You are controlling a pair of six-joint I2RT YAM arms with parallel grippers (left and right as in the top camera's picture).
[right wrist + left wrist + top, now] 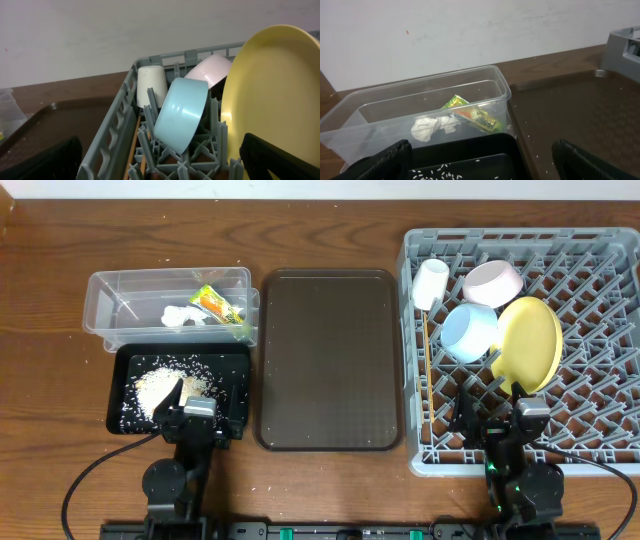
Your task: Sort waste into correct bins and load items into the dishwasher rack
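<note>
The left claw (481, 150) is spread wide with nothing between its fingers, sitting over the near end of the black tub (236, 358). Loose rice (160, 387) lies heaped and scattered on that tub's floor. Just behind it, touching, is the clear tub (100, 290), which holds the green-and-orange wrapper (218, 304) and the crumpled white scrap (180, 315) side by side. To the right, a dark brown tray (330, 360) lies flat on the worktop (40, 380).

The right claw (160, 140) is also spread apart and empty, over the near part of the grey rack (600, 280). Ahead of it the light blue bowl (468, 332) leans on its edge among the pegs, next to the upright yellow plate (530, 342). Behind them are the small white cup (431, 283) and the whitish bowl (493, 281). The chopsticks (425, 365) lie along the rack's left wall.
</note>
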